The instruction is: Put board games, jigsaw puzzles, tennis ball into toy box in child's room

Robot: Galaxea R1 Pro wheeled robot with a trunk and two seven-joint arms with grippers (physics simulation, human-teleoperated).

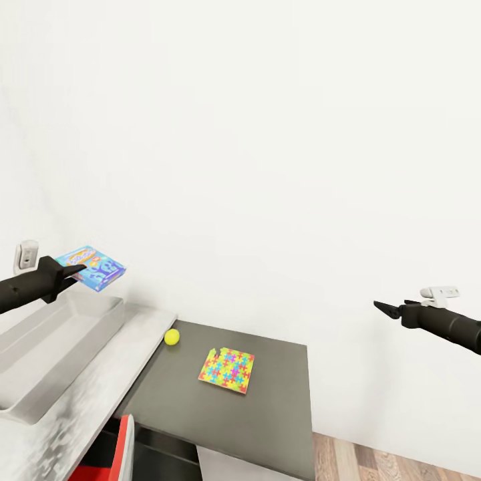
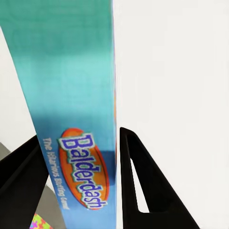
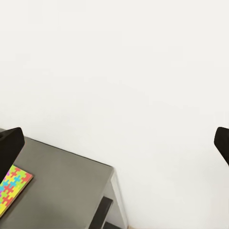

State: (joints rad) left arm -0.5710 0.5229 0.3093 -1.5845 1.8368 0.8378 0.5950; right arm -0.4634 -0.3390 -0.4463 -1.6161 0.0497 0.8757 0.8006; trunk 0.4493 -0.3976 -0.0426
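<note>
My left gripper (image 1: 75, 272) is shut on a blue-purple board game (image 1: 91, 266), held in the air above the far end of the light-grey toy box (image 1: 47, 347). In the left wrist view the game's blue edge (image 2: 81, 143) sits clamped between the two black fingers (image 2: 143, 191). A yellow-green tennis ball (image 1: 172, 337) and one jigsaw puzzle (image 1: 227, 370) lie on the dark grey lower section of the table (image 1: 280, 401). My right gripper (image 1: 382, 307) hovers open, off the table's right end, holding nothing. A corner of the puzzle (image 3: 12, 188) appears in the right wrist view.
The toy box rests on the pale grey table top (image 1: 87, 407) at the left. A red chair (image 1: 110, 454) is tucked under the table's front. White wall stands close behind. Wood floor (image 1: 387, 461) lies beyond the table's right end.
</note>
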